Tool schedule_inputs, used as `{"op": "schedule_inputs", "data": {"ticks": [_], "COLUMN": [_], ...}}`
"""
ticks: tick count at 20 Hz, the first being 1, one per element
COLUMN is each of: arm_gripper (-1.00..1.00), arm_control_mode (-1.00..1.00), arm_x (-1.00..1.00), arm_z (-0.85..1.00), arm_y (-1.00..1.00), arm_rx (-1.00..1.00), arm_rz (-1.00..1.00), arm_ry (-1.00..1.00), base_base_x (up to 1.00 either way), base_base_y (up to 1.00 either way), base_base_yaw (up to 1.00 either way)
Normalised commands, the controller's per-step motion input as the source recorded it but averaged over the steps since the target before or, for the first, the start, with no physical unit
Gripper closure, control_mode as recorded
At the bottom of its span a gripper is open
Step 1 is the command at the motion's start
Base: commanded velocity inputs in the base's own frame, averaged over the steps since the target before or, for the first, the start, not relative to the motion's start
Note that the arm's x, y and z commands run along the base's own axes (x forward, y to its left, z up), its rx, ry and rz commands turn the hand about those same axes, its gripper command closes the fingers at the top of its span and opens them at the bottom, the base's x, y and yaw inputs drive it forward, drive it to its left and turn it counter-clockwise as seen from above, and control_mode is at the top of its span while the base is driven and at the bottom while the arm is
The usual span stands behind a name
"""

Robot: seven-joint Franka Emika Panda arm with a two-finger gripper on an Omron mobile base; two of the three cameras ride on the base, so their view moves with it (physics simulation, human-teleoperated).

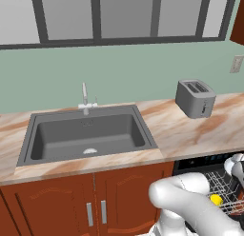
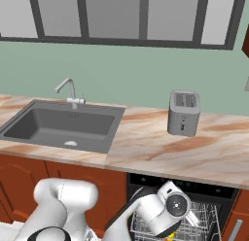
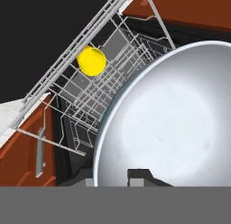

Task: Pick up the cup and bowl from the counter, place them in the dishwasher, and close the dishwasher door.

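Note:
The white, blue-tinted bowl (image 3: 171, 123) looms large in the hand view, tilted over the dishwasher's white wire rack (image 3: 90, 105). My gripper (image 3: 115, 179) is shut on the bowl's near rim, one dark fingertip (image 3: 142, 175) showing against it. The yellow cup (image 3: 91, 61) sits in the rack, apart from the bowl; it also shows as the cup (image 1: 216, 200) in the left base view. The dishwasher (image 2: 209, 225) stands open under the counter (image 1: 190, 130), with my hand (image 2: 171, 208) low over its rack. A flat black surface beyond the rack looks like the lowered dishwasher door (image 3: 36, 38).
A grey toaster (image 1: 195, 98) stands on the counter above the dishwasher. The grey sink (image 1: 88, 135) with its tap lies to the left. Red-brown cabinet doors (image 1: 119, 197) flank the dishwasher opening. My white arm (image 1: 190, 197) crosses in front of the cabinets.

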Motion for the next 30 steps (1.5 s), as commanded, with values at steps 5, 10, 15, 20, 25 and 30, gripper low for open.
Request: {"op": "schedule_inputs", "data": {"ticks": [5,10,15,20,25,30], "arm_gripper": [1.0,1.0,1.0,1.0,1.0,1.0], "arm_control_mode": [-1.0,-1.0,-1.0,-1.0,-1.0,-1.0], "arm_x": [0.0,0.0,0.01,0.0,0.06,0.22], "arm_z": [-0.47,-0.39,-0.41,-0.45,-0.45,-0.39], "arm_y": [-0.23,-0.19,-0.18,-0.12,-0.12,-0.18], "arm_rx": [0.01,0.01,0.03,0.02,0.01,0.0], "arm_rz": [0.0,0.0,0.0,0.0,0.0,0.0], "arm_ry": [0.0,0.0,0.0,0.0,0.02,0.05], "base_base_x": [0.0,0.0,0.0,0.0,0.0,0.0], "base_base_y": [0.0,0.0,0.0,0.0,0.0,0.0], "base_base_yaw": [0.0,0.0,0.0,0.0,0.0,0.0]}}
